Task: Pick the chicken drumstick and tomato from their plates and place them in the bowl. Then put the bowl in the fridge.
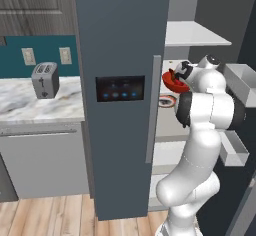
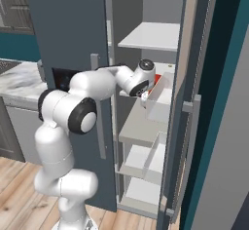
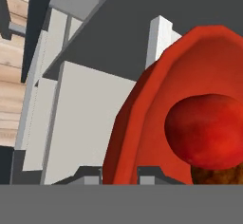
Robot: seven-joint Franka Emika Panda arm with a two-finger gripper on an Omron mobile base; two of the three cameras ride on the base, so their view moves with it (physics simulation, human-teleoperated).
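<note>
Right, pincer is clenched on the rim of the bowl, and in the hand view both finger tips sit at the bottom edge straddling the red wall. The bowl fills the right half of that view, directly beyond the tips, tilted toward the camera so the inside is visible.

Inside the bowl: the tomato lies against the far-right side, well past the pincer along the wall. The chicken drumstick is just below the tomato and touching it, only a brown patch visible, rest cut off by the frame.

Left base view: the arm reaches past the closed left door of the fridge into the open compartment. The bowl is held up at the hand, just right of the door handle, above a shelf. A white plate with a red-brown rim lies on that shelf just below the bowl.

Right base view: the hand is inside the fridge, a sliver of the bowl showing past the wrist, over a white drawer.

Further back, left base view: a toaster stands on the marble surface left of the fridge, well apart from the arm.
</note>
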